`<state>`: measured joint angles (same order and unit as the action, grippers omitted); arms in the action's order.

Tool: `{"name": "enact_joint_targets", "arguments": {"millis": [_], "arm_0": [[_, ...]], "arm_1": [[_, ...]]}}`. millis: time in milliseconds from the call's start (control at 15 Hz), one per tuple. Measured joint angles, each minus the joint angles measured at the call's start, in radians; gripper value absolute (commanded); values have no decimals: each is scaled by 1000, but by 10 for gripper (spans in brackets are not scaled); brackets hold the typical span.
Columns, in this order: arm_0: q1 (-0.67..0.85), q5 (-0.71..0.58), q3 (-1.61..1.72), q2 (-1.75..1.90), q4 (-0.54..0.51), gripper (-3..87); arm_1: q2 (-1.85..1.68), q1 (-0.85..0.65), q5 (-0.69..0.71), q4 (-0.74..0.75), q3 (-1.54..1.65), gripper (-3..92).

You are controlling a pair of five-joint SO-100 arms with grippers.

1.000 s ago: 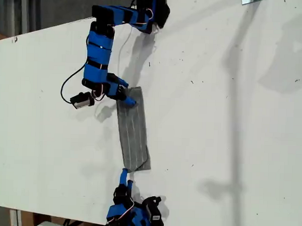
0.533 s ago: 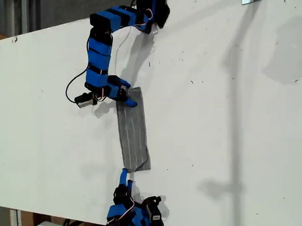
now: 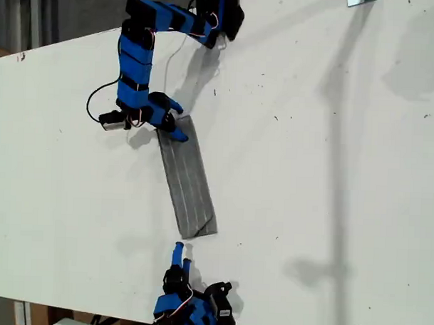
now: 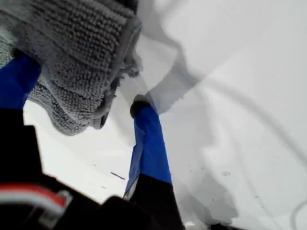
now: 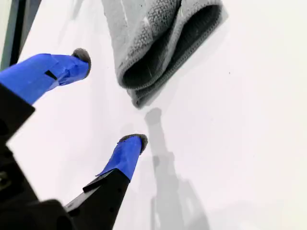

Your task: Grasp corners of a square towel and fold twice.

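While the towel [image 3: 187, 177] lies folded in a narrow strip on the white desk [image 3: 309, 173], my first tool [image 3: 174, 125] grips its end at 12 o'clock. My second tool [image 5: 110, 98], at 6 o'clock, is open, just beside the other end, not touching.

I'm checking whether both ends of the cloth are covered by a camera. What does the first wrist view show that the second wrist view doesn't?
Only the first wrist view shows my first gripper with the towel bunched against one finger, its other finger on the bare table.

Only the second wrist view shows my second gripper open and empty, just short of the towel's folded end.

Both show grey looped cloth on the white table.
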<state>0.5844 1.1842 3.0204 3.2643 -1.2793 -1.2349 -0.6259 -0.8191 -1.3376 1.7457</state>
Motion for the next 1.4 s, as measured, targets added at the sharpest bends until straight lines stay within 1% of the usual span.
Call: {"name": "enact_joint_targets", "arguments": {"millis": [200, 467, 600, 667, 733, 867, 933, 1000, 1267, 1400], "arm_0": [[0, 0, 0, 6, -2, 270], [0, 0, 0, 9, -2, 269], [0, 0, 0, 9, -2, 267], [0, 0, 0, 9, -2, 267], [0, 0, 0, 9, -2, 266], [0, 0, 2, 11, -2, 265], [0, 0, 3, 17, -2, 265], [0, 0, 3, 17, -2, 265], [0, 0, 3, 17, -2, 264], [0, 0, 3, 17, -2, 264]], "arm_1": [[-49, -12, 0, 12, 64, 333], [-75, -18, 2, 23, 91, 360], [-98, -14, 3, -2, 83, 370], [-112, -11, 3, -17, 84, 359], [-115, -8, 8, -23, 83, 303], [-112, -23, 29, -12, 78, 78], [-98, -29, 35, 2, 64, 24], [-72, -28, 38, 14, 34, 0], [-41, -28, 31, 55, 52, 0], [-104, -29, -9, 69, 120, 0]]}}
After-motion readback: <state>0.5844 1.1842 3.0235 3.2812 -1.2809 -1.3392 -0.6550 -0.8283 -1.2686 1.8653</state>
